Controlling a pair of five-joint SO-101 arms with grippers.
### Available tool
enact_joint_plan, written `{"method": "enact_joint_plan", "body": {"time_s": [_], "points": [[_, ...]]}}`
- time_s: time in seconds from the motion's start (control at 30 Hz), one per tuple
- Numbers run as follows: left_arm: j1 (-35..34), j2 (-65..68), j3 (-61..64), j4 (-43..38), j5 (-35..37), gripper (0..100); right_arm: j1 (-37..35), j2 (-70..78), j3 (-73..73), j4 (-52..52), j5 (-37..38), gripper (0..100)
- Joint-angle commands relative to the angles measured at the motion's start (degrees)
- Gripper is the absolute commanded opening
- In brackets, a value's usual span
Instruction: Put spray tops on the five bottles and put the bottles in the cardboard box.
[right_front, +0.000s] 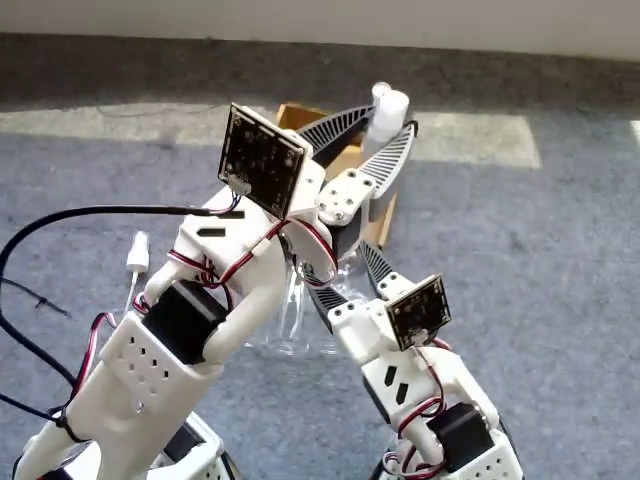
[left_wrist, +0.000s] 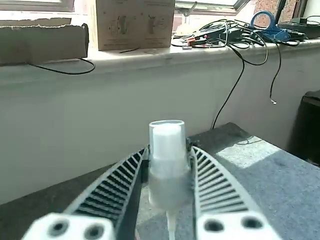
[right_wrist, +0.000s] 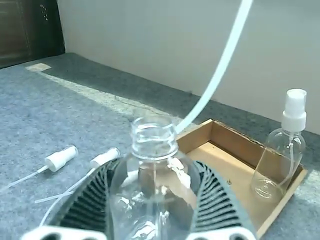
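Observation:
My left gripper (left_wrist: 168, 150) is shut on a white spray top (left_wrist: 167, 165), held high over the cardboard box (right_front: 300, 118) in the high view, where the spray top (right_front: 385, 105) sits between the raised fingers. Its long tube (right_wrist: 220, 70) slants down to the open neck of a clear bottle (right_wrist: 152, 190). Whether the tip is inside the neck I cannot tell. My right gripper (right_wrist: 155, 167) is shut on that bottle, holding it upright. The right gripper (right_front: 340, 275) is below the left one.
The cardboard box (right_wrist: 225, 160) lies on the grey carpet, with one capped bottle (right_wrist: 280, 150) standing in it. Two loose spray tops (right_wrist: 60, 159) (right_wrist: 105, 157) lie on the carpet beside the held bottle. Another spray top (right_front: 137, 255) lies left of the arms.

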Motion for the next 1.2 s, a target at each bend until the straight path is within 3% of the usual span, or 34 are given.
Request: {"method": "enact_joint_plan", "body": {"time_s": [0.0, 0.17, 0.4, 0.8, 1.0, 1.17], "points": [[-0.04, -1.45, -3.12, -0.26, 0.44, 1, -0.04, -0.48, -0.31, -1.27, -0.44, 0.4], [-1.27, -1.54, -8.66, -0.09, 0.44, 1, -0.04, -0.48, 1.98, -1.45, -0.44, 0.4], [-0.92, -1.63, -11.03, 7.3, 0.44, 1, -0.04, -0.48, 1.98, -1.45, -0.44, 0.4], [-1.1, -1.01, -8.57, 7.03, 0.44, 1, -0.04, -0.48, 1.8, -1.45, -0.44, 0.4], [-1.01, -1.1, -3.47, 0.97, 0.44, 1, -0.04, -0.48, 1.8, -1.45, -0.44, 0.4], [-0.75, -1.1, -3.03, 0.88, 0.44, 1, -0.04, -0.48, 1.71, -1.45, -0.44, 0.4]]}}
